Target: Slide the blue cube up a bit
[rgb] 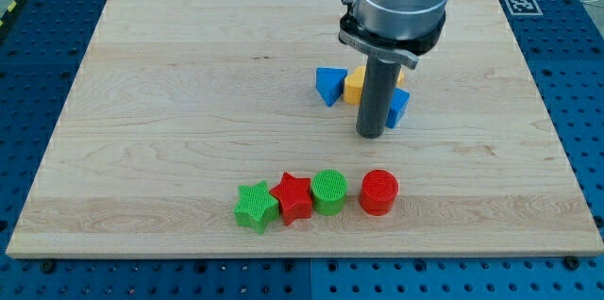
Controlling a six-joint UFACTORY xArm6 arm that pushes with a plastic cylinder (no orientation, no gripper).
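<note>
The blue cube (399,107) lies right of the board's middle, mostly hidden behind my rod; only its right edge shows. My tip (370,136) rests on the board just left of and below the cube, touching or nearly touching it. A yellow block (356,84) sits just above and left of the cube, partly hidden by the rod. A blue triangular block (328,85) lies to the left of the yellow block.
A row of blocks lies near the view's bottom: a green star (255,207), a red star (293,196), a green cylinder (329,191) and a red cylinder (379,191). The wooden board (170,102) rests on a blue perforated table.
</note>
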